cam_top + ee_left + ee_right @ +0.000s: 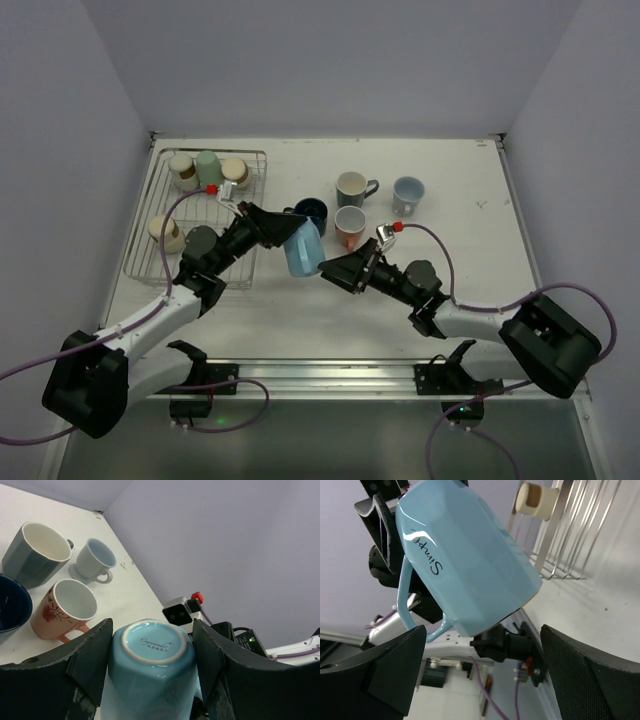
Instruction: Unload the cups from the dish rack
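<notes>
While the left gripper (288, 236) pinches the light blue mug (303, 249) by its body, one finger on either side, the mug hangs tilted above the table (460, 265), to the right of the dish rack (150, 262) and close in front of the navy mug (311, 212). From the left wrist, the mug's base (150, 645) faces the camera with a small maker's mark on it. From the right wrist, its handle and dark script lettering show on the side (470, 565). The right gripper (336, 272) sits just beside the mug on the right, fingers spread wide and closed on nothing; whether either finger touches the mug cannot be told. Four cups stand upright on the table outside the rack: the navy mug, a salmon-pink mug (349, 227) with a flower pattern, a grey-green mug (353, 187) and a pale blue footed cup (407, 194). In the rack's far end sit a mint green cup (208, 167) between two beige cups (182, 168), and another beige cup (165, 232) lies near its left rim.
</notes>
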